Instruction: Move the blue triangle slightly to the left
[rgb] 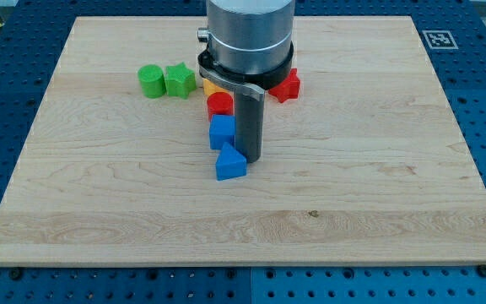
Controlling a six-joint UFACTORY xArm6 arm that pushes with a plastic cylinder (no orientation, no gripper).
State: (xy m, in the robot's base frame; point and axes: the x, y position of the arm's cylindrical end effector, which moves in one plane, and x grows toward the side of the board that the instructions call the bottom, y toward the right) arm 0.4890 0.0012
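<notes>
The blue triangle (230,162) lies near the middle of the wooden board (99,194). A blue cube (221,132) sits just above it, touching or nearly touching. My tip (251,158) is at the blue triangle's right side, right against it. The dark rod rises from there to the arm's grey body (250,38) at the view's top.
A red cylinder (219,104) sits above the blue cube. A yellow block (212,87) is partly hidden behind the arm. A red star-like block (288,85) peeks out on the arm's right. A green cylinder (151,81) and a green star (179,80) stand at the upper left.
</notes>
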